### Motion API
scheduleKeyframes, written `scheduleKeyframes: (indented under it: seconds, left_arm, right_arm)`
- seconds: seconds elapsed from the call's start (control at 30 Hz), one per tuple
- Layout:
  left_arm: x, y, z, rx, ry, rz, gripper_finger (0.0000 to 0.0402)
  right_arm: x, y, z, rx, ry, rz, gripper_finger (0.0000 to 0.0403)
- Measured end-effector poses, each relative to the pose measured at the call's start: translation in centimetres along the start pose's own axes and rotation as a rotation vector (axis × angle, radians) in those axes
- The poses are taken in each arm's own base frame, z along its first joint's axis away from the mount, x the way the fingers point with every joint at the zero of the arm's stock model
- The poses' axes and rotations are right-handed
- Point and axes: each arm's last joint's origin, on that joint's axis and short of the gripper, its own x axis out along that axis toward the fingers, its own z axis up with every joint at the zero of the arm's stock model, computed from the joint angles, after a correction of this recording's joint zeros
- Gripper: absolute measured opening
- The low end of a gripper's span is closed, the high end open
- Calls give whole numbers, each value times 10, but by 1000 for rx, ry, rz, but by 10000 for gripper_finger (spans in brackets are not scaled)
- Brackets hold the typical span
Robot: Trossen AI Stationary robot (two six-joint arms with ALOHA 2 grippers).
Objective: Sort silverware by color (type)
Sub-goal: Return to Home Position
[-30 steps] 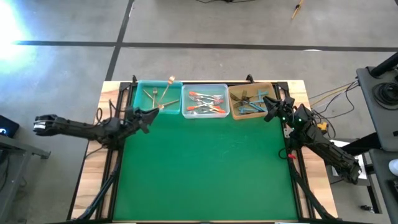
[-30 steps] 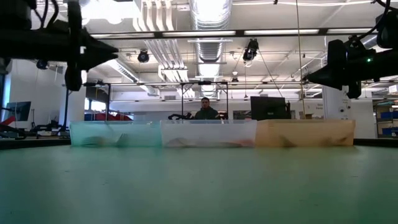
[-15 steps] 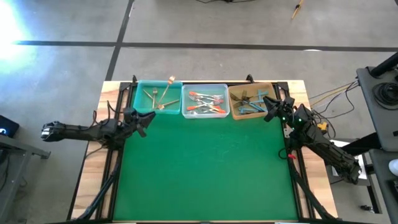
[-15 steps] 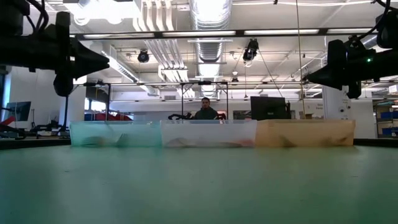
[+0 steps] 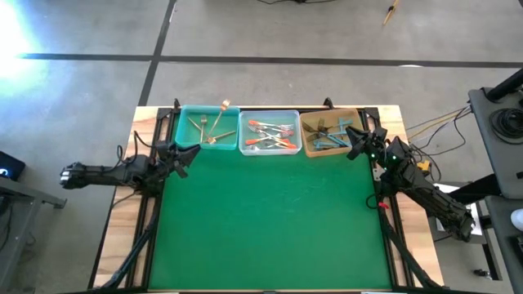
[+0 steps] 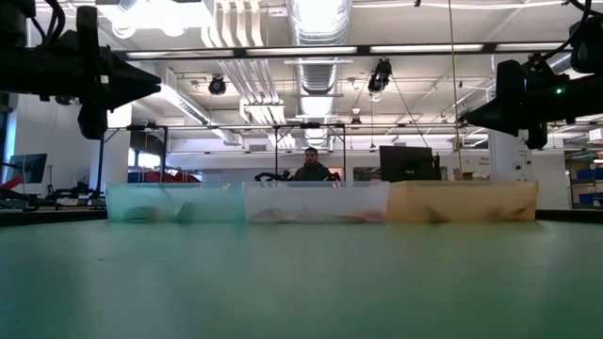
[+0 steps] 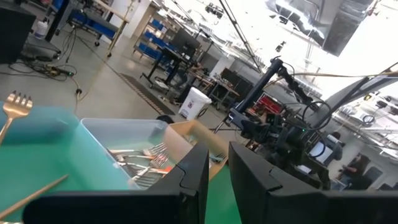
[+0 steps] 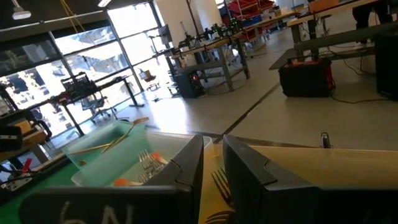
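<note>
Right end effector [image 8: 212,144] carries white lettering, hardly legible.

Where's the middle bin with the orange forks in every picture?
High view: white bin, middle of three, far edge.
Low view: centre of the row.
Left wrist view: white bin between teal bin and orange bin.
Right wrist view: white bin between them.
Landmark: the teal bin beside it.

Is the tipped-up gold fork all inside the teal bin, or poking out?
Poking out. The gold fork leans on the teal bin's far rim, its head past the edge.
</note>
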Motion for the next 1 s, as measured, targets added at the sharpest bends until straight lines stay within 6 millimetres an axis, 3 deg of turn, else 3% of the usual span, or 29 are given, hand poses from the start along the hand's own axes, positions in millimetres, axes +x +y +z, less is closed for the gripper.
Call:
scheduleKeyframes:
  seconds: [1.0]
  left_arm:
    - [4,0,-6,38,50,29,46]
  right_arm:
    - [0,0,0,0,0,0,54]
